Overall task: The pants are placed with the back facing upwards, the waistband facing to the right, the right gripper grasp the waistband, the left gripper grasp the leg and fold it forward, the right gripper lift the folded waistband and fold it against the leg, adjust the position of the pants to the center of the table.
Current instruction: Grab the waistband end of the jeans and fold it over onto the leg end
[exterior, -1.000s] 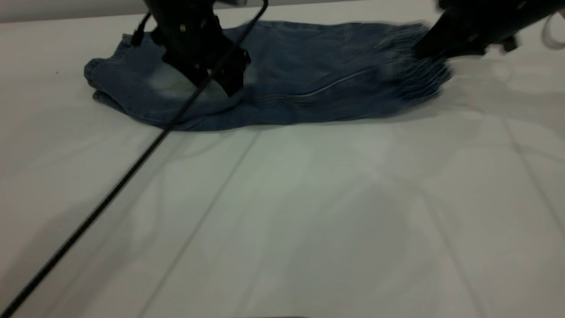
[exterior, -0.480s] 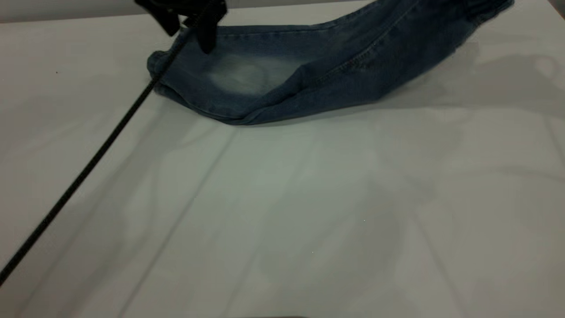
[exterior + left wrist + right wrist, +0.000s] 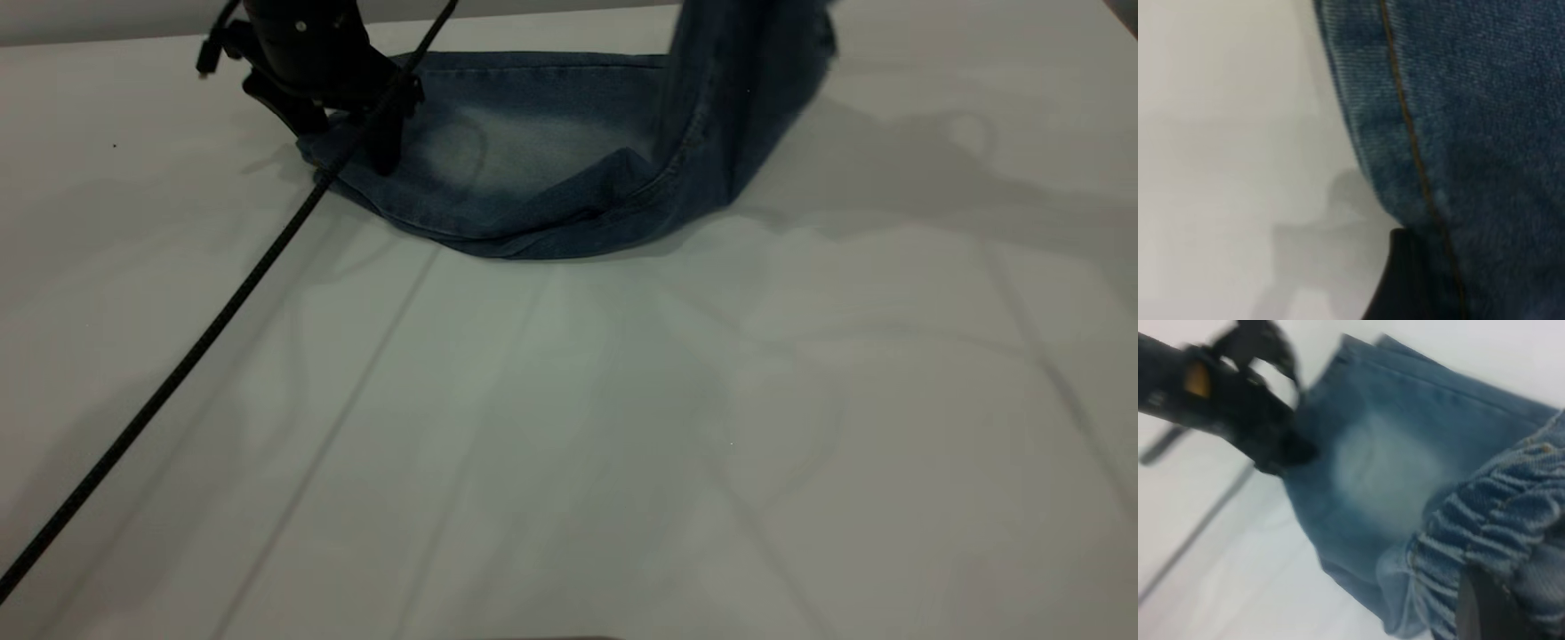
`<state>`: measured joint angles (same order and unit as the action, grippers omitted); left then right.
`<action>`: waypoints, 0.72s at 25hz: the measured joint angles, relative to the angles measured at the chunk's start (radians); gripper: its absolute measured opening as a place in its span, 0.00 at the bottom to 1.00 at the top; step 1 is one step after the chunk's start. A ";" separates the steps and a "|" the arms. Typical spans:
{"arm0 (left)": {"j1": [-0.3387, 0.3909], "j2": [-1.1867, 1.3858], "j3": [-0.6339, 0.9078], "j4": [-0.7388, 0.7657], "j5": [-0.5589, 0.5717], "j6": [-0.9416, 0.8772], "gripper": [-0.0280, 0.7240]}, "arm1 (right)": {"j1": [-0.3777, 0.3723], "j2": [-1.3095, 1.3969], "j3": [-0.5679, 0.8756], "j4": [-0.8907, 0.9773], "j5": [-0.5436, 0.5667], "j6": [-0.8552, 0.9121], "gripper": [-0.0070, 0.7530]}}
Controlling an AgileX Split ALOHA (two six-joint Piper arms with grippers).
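Observation:
The blue denim pants (image 3: 533, 151) lie folded lengthwise at the back of the white table (image 3: 622, 400). Their leg end (image 3: 418, 191) rests flat at the left, pale bleached patch up. The right part hangs upright and runs out past the top edge of the exterior view. My left gripper (image 3: 347, 142) stands low over the leg end, open, one finger (image 3: 1405, 280) beside the denim edge (image 3: 1405, 133). In the right wrist view my right gripper (image 3: 1511, 607) is shut on the gathered elastic waistband (image 3: 1491, 520), held high above the legs. No print shows.
The left arm's black braided cable (image 3: 178, 373) runs diagonally from the gripper over the table's left front. Broad bare tabletop lies in front of and to the right of the pants. The table's far edge (image 3: 533, 11) is just behind them.
The waistband end has risen steeply and swung left, so the pants now bend upright. The left gripper, lifted half a second ago, has come down over the leg end.

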<state>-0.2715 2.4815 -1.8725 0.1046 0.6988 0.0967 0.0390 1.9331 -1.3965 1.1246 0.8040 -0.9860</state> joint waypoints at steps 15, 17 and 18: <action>0.000 -0.004 -0.018 -0.005 0.057 -0.003 0.76 | 0.259 0.174 -0.152 0.079 -0.214 0.025 0.09; 0.000 -0.025 -0.041 0.009 0.123 -0.003 0.76 | 0.264 0.197 -0.177 0.084 -0.214 0.025 0.09; 0.001 -0.042 -0.055 0.013 0.159 -0.003 0.76 | 0.265 0.202 -0.188 0.090 -0.214 0.025 0.09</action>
<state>-0.2701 2.4397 -1.9280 0.1172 0.8576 0.0934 0.3037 2.1355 -1.5841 1.2148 0.5900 -0.9613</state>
